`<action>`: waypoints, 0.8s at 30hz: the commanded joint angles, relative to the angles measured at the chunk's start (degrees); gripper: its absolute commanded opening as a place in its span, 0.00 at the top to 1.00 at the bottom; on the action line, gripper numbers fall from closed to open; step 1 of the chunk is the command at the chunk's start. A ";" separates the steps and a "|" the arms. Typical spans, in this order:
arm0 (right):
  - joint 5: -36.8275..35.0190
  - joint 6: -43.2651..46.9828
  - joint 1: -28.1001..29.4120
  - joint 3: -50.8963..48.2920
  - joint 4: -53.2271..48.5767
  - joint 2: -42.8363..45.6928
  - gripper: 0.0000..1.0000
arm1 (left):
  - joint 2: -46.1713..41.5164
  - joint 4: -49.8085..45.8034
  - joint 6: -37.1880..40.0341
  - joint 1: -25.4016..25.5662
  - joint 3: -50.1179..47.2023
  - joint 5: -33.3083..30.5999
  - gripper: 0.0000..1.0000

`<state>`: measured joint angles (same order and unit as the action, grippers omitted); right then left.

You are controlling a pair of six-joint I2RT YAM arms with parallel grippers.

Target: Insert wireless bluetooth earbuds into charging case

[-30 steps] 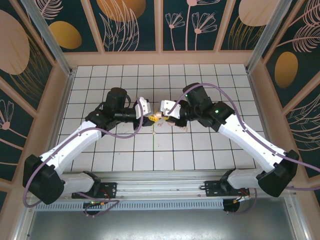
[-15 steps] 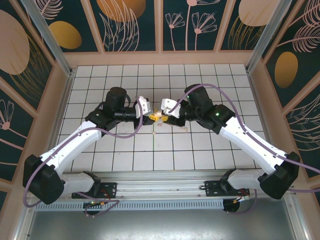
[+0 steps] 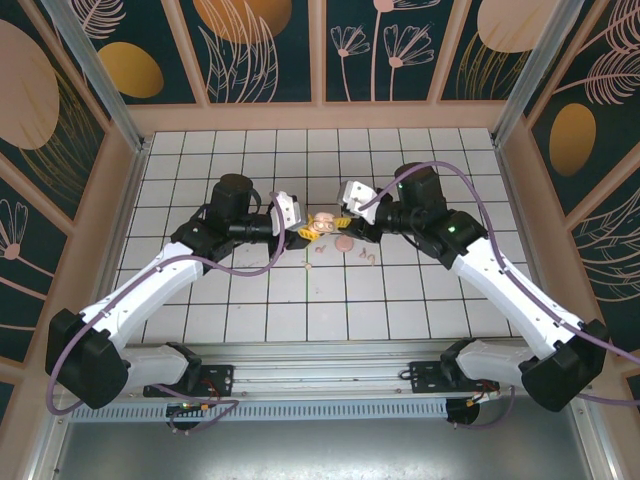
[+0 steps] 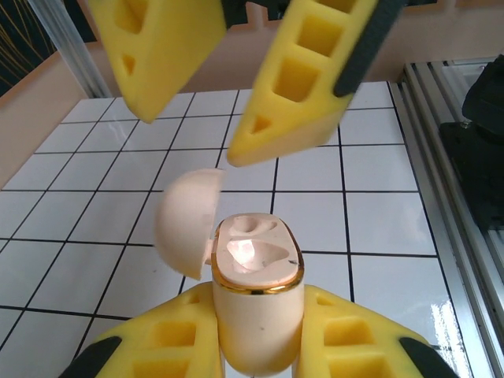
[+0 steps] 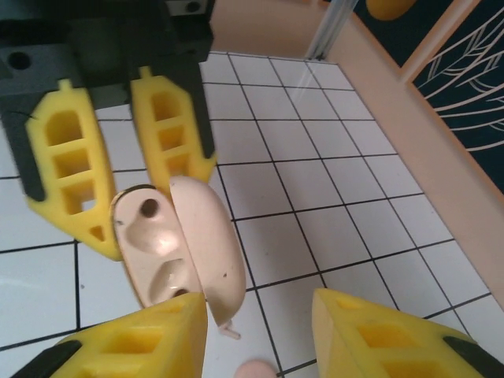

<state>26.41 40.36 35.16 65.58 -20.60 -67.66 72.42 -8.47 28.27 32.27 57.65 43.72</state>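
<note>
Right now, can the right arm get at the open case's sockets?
Probably yes. The left claw grips the charging case by its lower body, the lid is swung aside, and the sockets face the right claw, which is open with nothing in the way. It is empty, though.

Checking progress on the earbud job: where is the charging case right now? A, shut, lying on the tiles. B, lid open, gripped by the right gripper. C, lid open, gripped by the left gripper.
C: the left gripper clamps the charging case by its body, with the lid swung open.
</note>
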 commanded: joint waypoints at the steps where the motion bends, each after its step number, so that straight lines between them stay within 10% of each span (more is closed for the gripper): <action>1: 2.17 -2.63 -1.00 -1.41 4.62 1.56 0.60 | -1.04 1.21 -0.64 0.21 -0.84 2.34 0.84; 16: 3.47 -17.10 -6.40 -5.27 7.76 6.17 0.60 | -1.78 25.11 -16.35 0.31 -12.62 2.45 0.84; 24: -14.87 -43.45 -11.45 -8.56 1.68 5.35 0.61 | 0.68 39.00 -28.87 0.24 -21.16 -5.17 0.85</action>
<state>20.05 11.00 25.61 58.96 -15.70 -61.98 72.18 21.45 6.07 32.27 38.11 42.26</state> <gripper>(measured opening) 0.392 0.189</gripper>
